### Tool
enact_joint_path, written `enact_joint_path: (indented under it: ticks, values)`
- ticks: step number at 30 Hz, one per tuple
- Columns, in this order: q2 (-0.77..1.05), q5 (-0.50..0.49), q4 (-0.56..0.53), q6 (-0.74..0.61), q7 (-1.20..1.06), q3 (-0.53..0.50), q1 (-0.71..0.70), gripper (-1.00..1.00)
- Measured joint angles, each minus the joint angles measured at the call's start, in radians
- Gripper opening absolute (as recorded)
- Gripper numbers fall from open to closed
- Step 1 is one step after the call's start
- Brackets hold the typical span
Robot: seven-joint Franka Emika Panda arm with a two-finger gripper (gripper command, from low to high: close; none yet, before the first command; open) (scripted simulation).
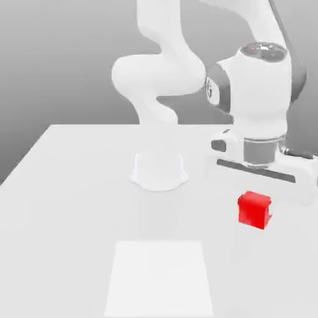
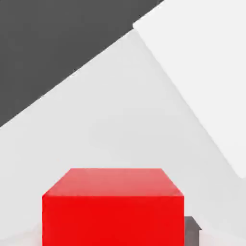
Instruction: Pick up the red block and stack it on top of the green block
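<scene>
Exterior view, read from its left: I saw the white table [image 1: 74,168], then a paler square patch [image 1: 159,278] on it toward the front, and on the view's right the red block [image 1: 254,209] hanging under the gripper [image 1: 256,202], apparently clear of the surface. I judged the carry called for a steady hold, keeping the block level until it was over the green block. The jaws were closed narrowly on the red block [image 2: 113,206], seen close in the hand view.

A simulated test bench: bare white table [image 1: 74,186], blank grey backdrop.
</scene>
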Motion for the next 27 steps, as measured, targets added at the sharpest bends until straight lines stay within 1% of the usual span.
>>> enact_joint_path:
  ticks: [8, 11, 13, 17, 21, 23, 25, 26, 27]
  values:
    - [-0.153, 0.133, -0.172, 0.018, 0.045, 0.159, 0.236, -1.00]
    - [-0.189, 0.169, -0.240, 0.050, 0.066, 0.212, 0.317, -1.00]
    - [-0.175, 0.173, -0.261, 0.086, 0.077, 0.237, 0.332, -1.00]
    - [-0.091, 0.141, -0.267, 0.179, 0.102, 0.273, 0.302, -1.00]
    - [0.009, 0.073, -0.268, 0.278, 0.147, 0.307, 0.250, -1.00]
    - [0.062, 0.015, -0.269, 0.329, 0.186, 0.327, 0.212, -1.00]
    - [0.117, -0.083, -0.272, 0.379, 0.252, 0.341, 0.170, -1.00]
    - [0.145, -0.156, -0.273, 0.403, 0.302, 0.336, 0.147, 1.00]
    - [0.145, -0.156, -0.273, 0.403, 0.302, 0.336, 0.147, 1.00]
